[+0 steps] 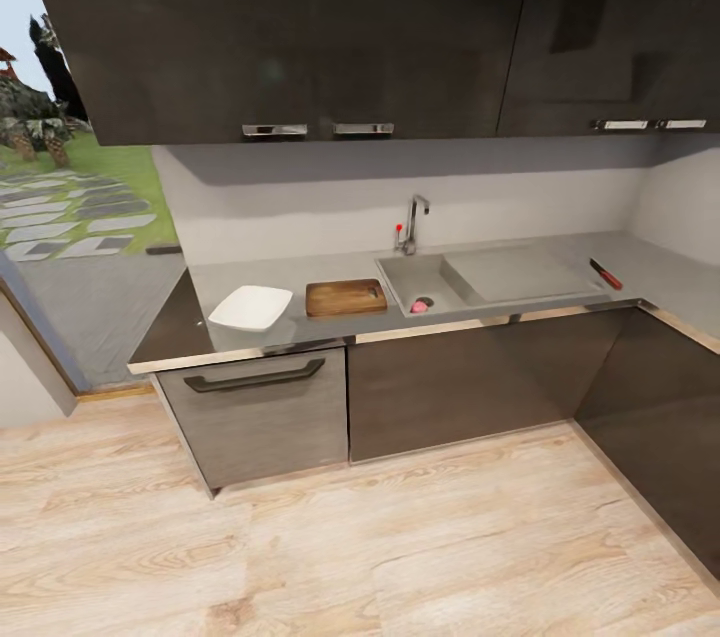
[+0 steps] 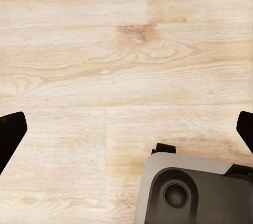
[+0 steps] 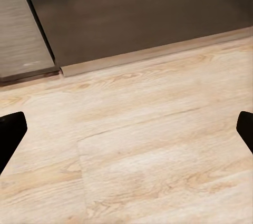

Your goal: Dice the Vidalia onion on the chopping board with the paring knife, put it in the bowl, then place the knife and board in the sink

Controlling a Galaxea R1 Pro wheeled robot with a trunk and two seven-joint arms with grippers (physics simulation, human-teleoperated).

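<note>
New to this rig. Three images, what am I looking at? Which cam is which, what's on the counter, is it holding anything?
It is a simulated wheeled robot with two arms, each ending in two-fingered jaws. The wide picture comes from its head camera, looking at a kitchen from a distance. On the countertop lie a white bowl, a chopping board and, to the right of the sink, the red-handled paring knife. A pinkish object in the basin is probably the onion.

The other two pictures come from cameras at each wrist, both pointing down at the wooden floor. The left gripper and right gripper show dark fingertips at the picture edges, wide apart, with nothing between them. Nothing is held.
</note>
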